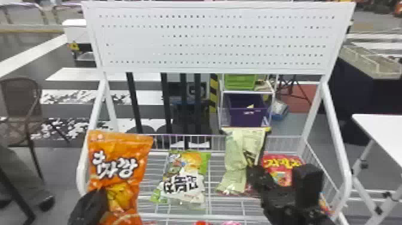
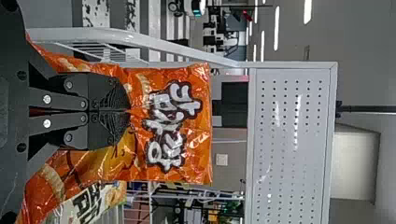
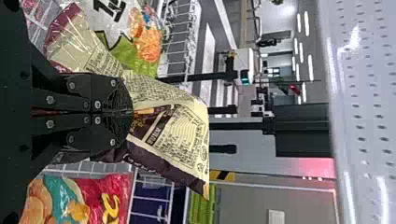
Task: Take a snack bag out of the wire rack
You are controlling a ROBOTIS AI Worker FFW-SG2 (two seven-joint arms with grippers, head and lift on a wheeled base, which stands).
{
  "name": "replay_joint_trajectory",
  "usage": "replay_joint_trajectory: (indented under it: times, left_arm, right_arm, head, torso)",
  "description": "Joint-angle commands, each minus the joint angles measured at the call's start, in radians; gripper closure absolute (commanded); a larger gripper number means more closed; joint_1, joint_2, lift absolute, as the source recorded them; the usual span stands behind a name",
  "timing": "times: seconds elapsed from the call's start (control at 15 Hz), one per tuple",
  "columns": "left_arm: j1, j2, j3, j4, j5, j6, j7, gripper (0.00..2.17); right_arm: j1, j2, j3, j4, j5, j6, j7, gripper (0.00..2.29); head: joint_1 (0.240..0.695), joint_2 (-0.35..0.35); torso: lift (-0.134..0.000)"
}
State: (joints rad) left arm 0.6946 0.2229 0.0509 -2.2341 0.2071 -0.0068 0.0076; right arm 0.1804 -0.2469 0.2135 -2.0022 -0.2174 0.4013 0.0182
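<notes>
Grey floor meets dark flooring with broad white stripes; a brown armchair stands at left, a white-topped table at right; beyond, a green crate sits above a purple bin; strip lights glow overhead.

Over on the robot's left, the black left gripper sits low, its two flat fingers pinched together, tips meeting evenly. Across from it, well apart, the right gripper comes in from the bottom edge, angled inward toward the middle, fingers likewise pressed tight along their tips.
</notes>
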Motion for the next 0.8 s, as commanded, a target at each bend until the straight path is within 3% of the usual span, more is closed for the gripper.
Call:
replay_joint_trajectory:
  times: [0.0,0.33,0.53,0.73]
  left_arm:
    - [0.003,0.000,-0.003,-0.006,0.000,0.000,-0.001,2.06]
    - [0.002,0.001,-0.020,-0.012,-0.006,-0.003,-0.001,2.06]
    - [0.006,0.003,-0.023,-0.018,-0.006,-0.003,-0.001,2.06]
    - [0.010,0.001,-0.025,-0.021,-0.009,-0.003,-0.001,2.06]
  right_arm:
    - [0.134,-0.015,-0.080,-0.153,0.001,-0.040,0.005,2.25]
    - [0.384,-0.002,-0.224,-0.303,-0.010,-0.230,0.040,2.25]
    - [0.488,0.040,-0.315,-0.320,-0.046,-0.377,0.081,2.25]
    - [0.580,0.098,-0.413,-0.372,-0.069,-0.423,0.118,2.25]
  head:
    - [0.499,0.000]
    - [0.499,0.000]
    - [0.499,0.000]
    - [0.499,0.000]
  torso:
    - [0.000]
    - [0.000]
    - [0.000]
    - [0.000]
